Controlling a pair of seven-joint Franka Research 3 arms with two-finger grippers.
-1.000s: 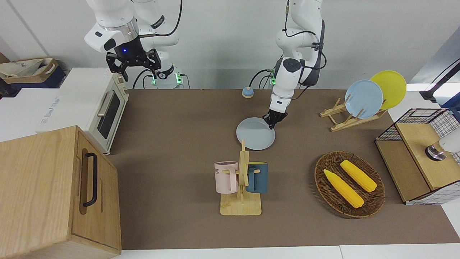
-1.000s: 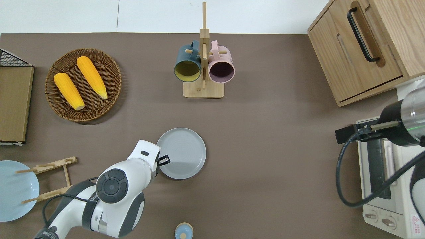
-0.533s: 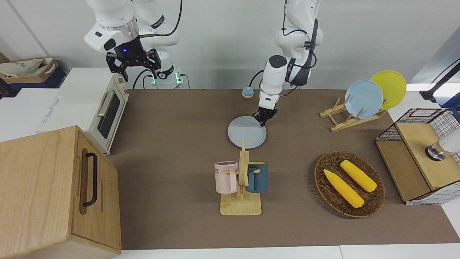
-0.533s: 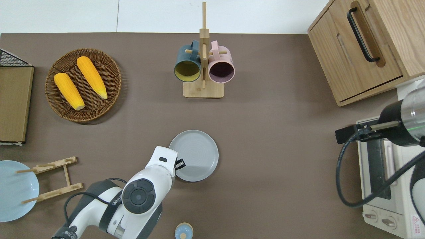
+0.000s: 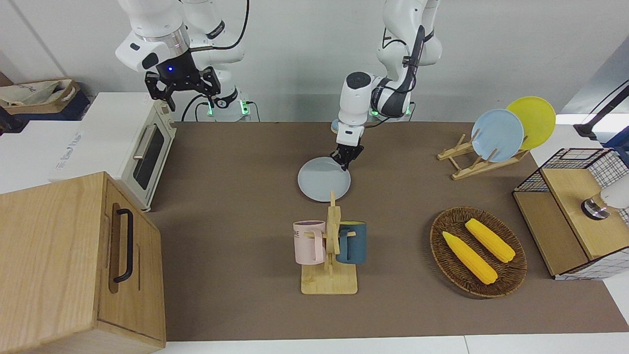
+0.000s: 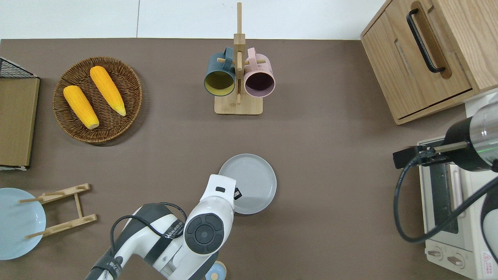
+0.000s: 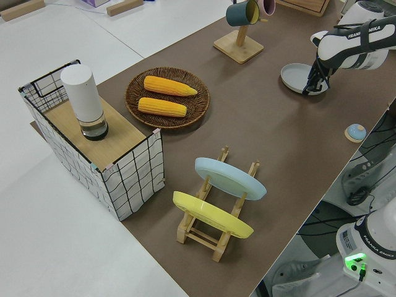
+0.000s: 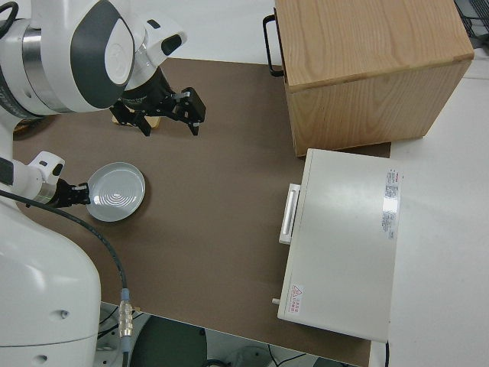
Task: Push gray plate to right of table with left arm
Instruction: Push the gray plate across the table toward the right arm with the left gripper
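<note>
Here the left gripper (image 5: 345, 163), its fingers shut, pressed the plate's (image 5: 322, 181) rim mid-table (image 5: 236, 196), nearer the robots than the mug rack (image 5: 330, 255); off-centre contact could spin it away.

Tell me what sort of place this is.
Probably a robotics lab staged as a kitchen: a toaster oven, a mug rack and a dish rack sit on one table, with two robot arms mounted at it.
</note>
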